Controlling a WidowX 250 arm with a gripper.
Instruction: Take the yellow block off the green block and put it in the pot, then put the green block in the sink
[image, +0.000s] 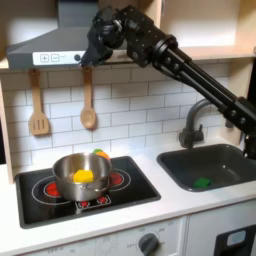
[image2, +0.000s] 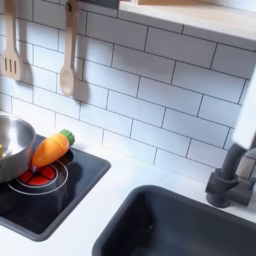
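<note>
Up by the hood I've got the gripper (image: 93, 52), can't tell its jaws. Yellow block (image: 83, 176) sits in the pot (image: 62, 170), green block (image: 203, 182) on the sink (image: 180, 170) floor's front edge. Looks finished; I'd just retreat slowly.

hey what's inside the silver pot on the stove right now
In the first exterior view the yellow block lies inside the pot. The pot's near wall hides part of its floor, so anything low against it cannot be seen. An orange-and-green toy sits behind the pot.
</note>
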